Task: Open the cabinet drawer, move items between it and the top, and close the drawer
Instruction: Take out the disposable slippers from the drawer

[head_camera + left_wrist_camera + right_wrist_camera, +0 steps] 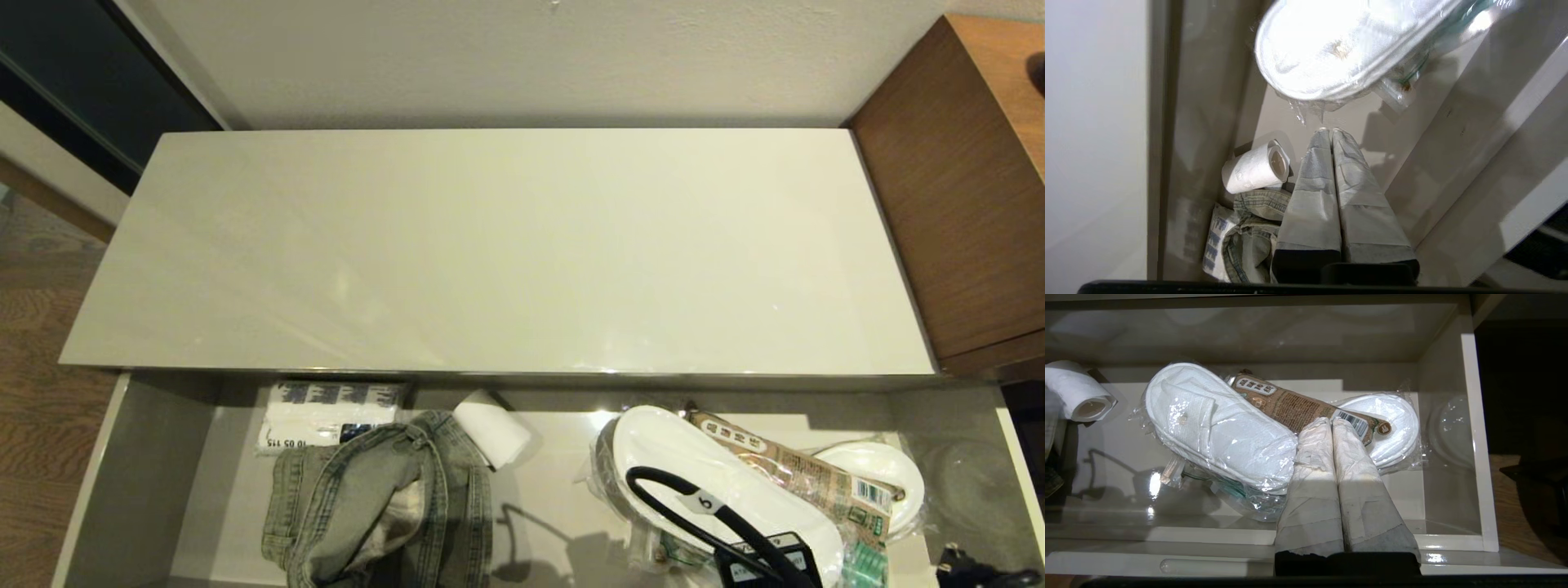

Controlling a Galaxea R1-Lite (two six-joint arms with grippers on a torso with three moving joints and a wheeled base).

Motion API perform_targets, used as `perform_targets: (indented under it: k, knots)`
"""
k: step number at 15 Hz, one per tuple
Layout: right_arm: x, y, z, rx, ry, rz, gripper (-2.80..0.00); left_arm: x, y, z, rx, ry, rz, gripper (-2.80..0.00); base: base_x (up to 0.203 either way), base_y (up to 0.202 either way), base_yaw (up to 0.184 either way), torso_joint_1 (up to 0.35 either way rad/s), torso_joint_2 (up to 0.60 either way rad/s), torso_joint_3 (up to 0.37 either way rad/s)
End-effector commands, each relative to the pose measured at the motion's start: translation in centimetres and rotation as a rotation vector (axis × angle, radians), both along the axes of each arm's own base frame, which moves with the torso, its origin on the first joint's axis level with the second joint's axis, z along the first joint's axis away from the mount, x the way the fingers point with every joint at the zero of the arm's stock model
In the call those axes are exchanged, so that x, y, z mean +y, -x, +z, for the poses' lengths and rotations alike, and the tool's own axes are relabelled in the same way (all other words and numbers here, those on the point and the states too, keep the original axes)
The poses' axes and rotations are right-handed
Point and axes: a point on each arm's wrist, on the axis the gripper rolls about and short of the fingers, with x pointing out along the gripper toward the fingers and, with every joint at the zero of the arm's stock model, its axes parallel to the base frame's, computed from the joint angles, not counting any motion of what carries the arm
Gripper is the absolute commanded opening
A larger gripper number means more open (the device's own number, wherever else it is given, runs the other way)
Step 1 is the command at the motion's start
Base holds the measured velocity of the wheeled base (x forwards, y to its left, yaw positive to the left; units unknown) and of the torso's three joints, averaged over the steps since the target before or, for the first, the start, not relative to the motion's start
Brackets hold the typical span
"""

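The wide, shallow pale grey-beige cabinet drawer [139, 482] stands open, holding the grey-green denim garment [384, 506] and wrapped white slippers [1220, 428]. Both jaws clenched, empty. Next, the left gripper [1327, 130] must open and grasp an item for the glossy beige top [506, 245].

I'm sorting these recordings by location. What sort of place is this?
Probably a hotel room: the open cabinet drawer holds plastic-wrapped white slippers, a paper roll and a brown packet, beside a wood-grain desk.
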Motion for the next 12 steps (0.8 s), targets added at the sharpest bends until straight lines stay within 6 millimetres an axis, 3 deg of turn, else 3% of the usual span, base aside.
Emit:
perform_targets:
  k: [1,2,5,6,8,10,11,12]
  knots:
    - [0.0,0.2,-0.1,-0.021,0.000,0.001,-2.80,1.1,0.1,3.0,-0.012,0.073,0.006,-2.80,0.000,0.000,0.000,0.000,0.00,0.000]
    - [0.0,0.2,-0.1,-0.021,0.000,0.001,-2.80,1.8,-0.1,4.6,-0.017,0.118,0.014,-2.80,0.000,0.000,0.000,0.000,0.00,0.000]
    - [0.0,0.2,-0.1,-0.021,0.000,0.001,-2.80,2.2,-0.6,5.2,-0.016,0.130,0.027,-2.80,0.000,0.000,0.000,0.000,0.00,0.000]
    - [0.0,0.2,-0.1,-0.021,0.000,0.001,-2.80,3.2,-1.6,6.4,-0.014,0.151,0.052,-2.80,0.000,0.000,0.000,0.000,0.00,0.000]
    - [0.0,0.2,-0.1,-0.021,0.000,0.001,-2.80,7.0,-4.8,10.1,-0.007,0.238,0.148,-2.80,0.000,0.000,0.000,0.000,0.00,0.000]
    - [0.0,0.2,-0.1,-0.021,0.000,0.001,-2.80,9.7,-9.6,9.2,0.022,0.251,0.315,-2.80,0.000,0.000,0.000,0.000,0.00,0.000]
    - [0.0,0.2,-0.1,-0.021,0.000,0.001,-2.80,10.5,-11.1,8.4,0.039,0.257,0.376,-2.80,0.000,0.000,0.000,0.000,0.00,0.000]
    - [0.0,0.2,-0.1,-0.021,0.000,0.001,-2.80,10.6,-11.4,8.2,0.048,0.261,0.388,-2.80,0.000,0.000,0.000,0.000,0.00,0.000]
